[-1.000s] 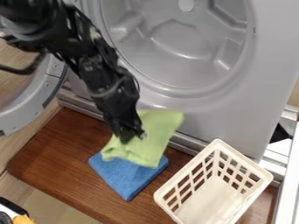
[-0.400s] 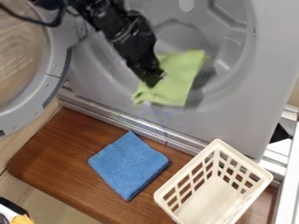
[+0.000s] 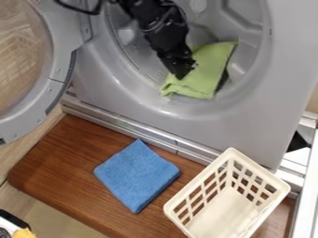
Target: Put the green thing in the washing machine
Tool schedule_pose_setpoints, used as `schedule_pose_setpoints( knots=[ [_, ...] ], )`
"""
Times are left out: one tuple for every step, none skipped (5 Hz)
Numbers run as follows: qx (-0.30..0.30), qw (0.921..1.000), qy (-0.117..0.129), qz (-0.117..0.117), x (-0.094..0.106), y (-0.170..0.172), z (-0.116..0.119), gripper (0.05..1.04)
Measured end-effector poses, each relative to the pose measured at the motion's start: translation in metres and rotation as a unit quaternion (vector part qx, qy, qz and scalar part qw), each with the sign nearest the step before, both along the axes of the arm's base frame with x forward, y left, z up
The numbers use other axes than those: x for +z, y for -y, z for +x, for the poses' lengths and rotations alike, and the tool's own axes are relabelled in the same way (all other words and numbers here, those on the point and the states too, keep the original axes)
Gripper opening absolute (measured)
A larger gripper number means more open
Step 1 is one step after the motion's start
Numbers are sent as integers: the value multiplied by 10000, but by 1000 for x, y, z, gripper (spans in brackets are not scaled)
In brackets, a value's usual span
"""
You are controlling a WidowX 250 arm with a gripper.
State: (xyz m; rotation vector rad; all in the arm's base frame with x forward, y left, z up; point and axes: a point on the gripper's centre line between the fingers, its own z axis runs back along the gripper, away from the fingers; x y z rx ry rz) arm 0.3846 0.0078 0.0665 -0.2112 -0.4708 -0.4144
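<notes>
Pale wood surface (image 3: pixel 28 141) at left

The drum opening (image 3: pixel 249 52) has room beside the end effector (image 3: pixel 186 70), while the swung-out door (image 3: pixel 57 74) blocks one flank.

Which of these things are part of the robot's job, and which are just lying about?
The job:
green cloth
fingers, holding the cloth
washer, door open

Lying about:
blue cloth, on the wood
basket, beside it

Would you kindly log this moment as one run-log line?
pincer: holding green cloth; green cloth: at washer opening; door: open; blue cloth: on wooden board
</notes>
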Motion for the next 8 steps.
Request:
schedule_pose_setpoints(
  knots=[
    [-16, 9998, -209, -68, -5, 1, 10, 210],
    [71, 9997, -252, 26, -13, 7, 8, 463],
    [149, 9993, -355, 12, -22, 8, 0, 779],
    [154, 9989, -432, 41, -24, 8, -3, 999],
    [157, 9986, -495, 81, -21, 7, -6, 1004],
    [188, 9983, -555, 60, -22, 7, -7, 1000],
    [155, 9992, -352, 80, -5, 8, -6, 1000],
    [302, 9993, -14, 231, 15, 4, -13, 1000]
  ],
)
